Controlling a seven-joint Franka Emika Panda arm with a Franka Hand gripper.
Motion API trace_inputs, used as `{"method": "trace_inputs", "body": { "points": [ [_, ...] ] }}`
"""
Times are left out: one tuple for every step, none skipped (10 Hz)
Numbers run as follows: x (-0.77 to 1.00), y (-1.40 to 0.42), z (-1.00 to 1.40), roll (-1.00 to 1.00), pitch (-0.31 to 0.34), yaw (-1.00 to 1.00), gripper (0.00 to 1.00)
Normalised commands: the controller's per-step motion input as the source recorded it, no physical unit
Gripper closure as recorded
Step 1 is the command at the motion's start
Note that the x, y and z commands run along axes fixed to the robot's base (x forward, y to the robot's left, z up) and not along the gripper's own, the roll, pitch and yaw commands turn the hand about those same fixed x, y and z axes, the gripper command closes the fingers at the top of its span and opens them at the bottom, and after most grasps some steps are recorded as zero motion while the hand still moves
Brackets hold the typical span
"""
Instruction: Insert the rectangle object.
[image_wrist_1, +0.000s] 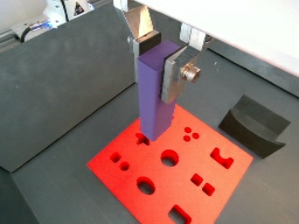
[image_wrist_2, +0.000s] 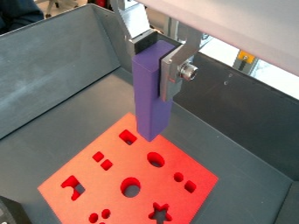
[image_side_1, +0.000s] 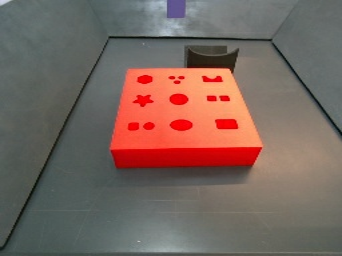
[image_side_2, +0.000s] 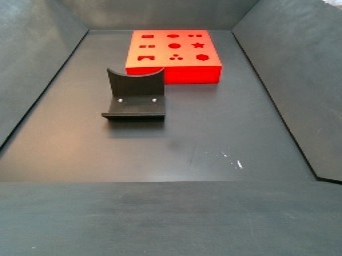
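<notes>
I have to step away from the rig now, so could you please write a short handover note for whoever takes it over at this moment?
Gripper: shut on the purple bar, holding it upright, high above the red block; both wrist views show this.
Bar: its lower end hangs in the air over the block's top face, not in any hole. In a side view only its tip shows at the frame's upper edge.
Block: flat on the floor, holes up. The dark holder stands apart from it, empty.
Done: bar picked up.
Left: line the bar up with the rectangular hole, lower it in, release.
</notes>
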Motion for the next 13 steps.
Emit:
{"method": "trace_inputs", "body": {
  "points": [
    [0.11,-0.09,-0.06,0.0,0.0,0.0,1.0],
    [0.61,-0.18,-0.22,0.0,-0.017,-0.03,1.0],
    [0.94,-0.18,-0.34,0.0,-0.044,-0.06,1.0],
    [1.0,-0.19,-0.38,0.01,-0.024,-0.05,1.0],
    [1.0,-0.19,-0.44,0.04,-0.027,-0.03,1.0],
    [1.0,-0.13,-0.53,0.14,-0.031,-0.04,1.0],
    [1.0,-0.14,-0.52,0.28,-0.004,-0.06,1.0],
    [1.0,-0.16,-0.5,0.31,0.0,-0.06,1.0],
    [0.94,-0.19,-0.51,0.34,-0.007,-0.12,1.0],
    [0.79,-0.18,-0.5,0.34,-0.031,-0.27,1.0],
    [0.73,-0.23,-0.39,0.29,-0.073,-0.36,1.0],
    [0.55,-0.25,-0.26,0.25,-0.063,-0.52,1.0],
    [0.34,-0.16,-0.19,0.18,-0.039,-0.71,1.0]
  ]
}}
